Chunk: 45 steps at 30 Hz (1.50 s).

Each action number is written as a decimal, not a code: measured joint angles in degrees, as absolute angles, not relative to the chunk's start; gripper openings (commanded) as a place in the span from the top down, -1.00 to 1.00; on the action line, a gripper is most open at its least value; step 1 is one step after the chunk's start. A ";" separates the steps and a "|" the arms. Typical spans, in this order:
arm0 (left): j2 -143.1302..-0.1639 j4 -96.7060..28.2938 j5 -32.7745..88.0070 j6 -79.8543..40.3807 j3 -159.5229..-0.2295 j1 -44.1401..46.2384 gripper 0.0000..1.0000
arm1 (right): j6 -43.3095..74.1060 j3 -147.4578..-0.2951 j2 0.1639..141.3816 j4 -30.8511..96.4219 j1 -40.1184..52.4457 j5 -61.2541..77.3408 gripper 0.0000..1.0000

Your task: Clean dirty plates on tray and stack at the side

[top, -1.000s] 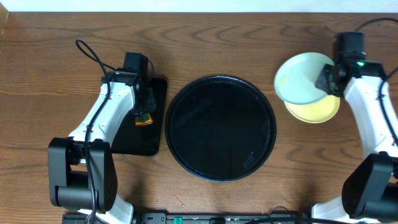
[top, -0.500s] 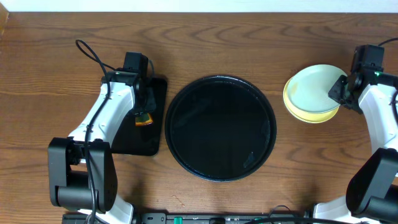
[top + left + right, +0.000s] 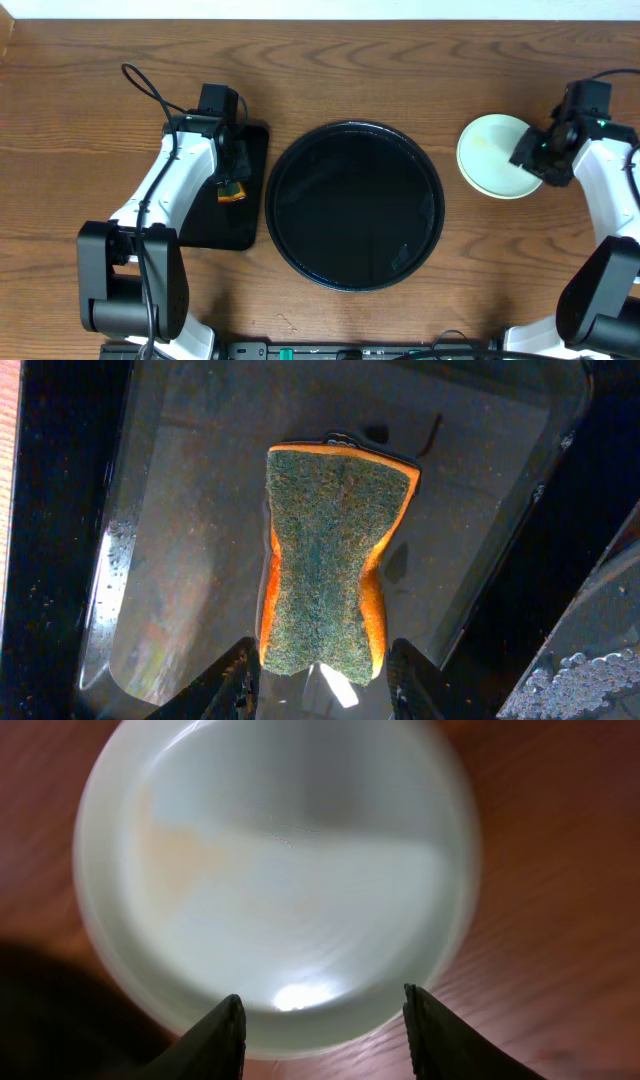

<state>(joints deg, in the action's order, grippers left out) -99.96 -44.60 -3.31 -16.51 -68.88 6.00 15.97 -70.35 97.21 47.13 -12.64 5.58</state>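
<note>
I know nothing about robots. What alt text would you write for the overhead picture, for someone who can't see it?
Seen from above, pale stacked plates sit on a wooden table at the right, with the right pincer at their edge. A large round black tray lies in the centre. The left pincer is above an orange sponge in a smaller black tray.

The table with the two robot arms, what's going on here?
It looks like a dishwashing job near its end. The big round tray in the middle holds no plates. The right end effector, open, is over a pale plate on the bare wood to the tray's right, with what looks like another plate beneath it. The left end effector is above an orange sponge with a green scrubbing face in the small rectangular tray on the left.
</note>
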 measured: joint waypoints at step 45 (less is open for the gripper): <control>-35.66 -46.46 -1.19 -13.43 -47.16 6.04 -0.56 | 8.99 -47.33 47.03 51.64 9.72 -3.46 -0.99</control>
<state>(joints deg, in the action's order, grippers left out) -35.66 -46.46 -1.19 -13.43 -47.16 6.04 8.99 -47.33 47.03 51.64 9.72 -3.46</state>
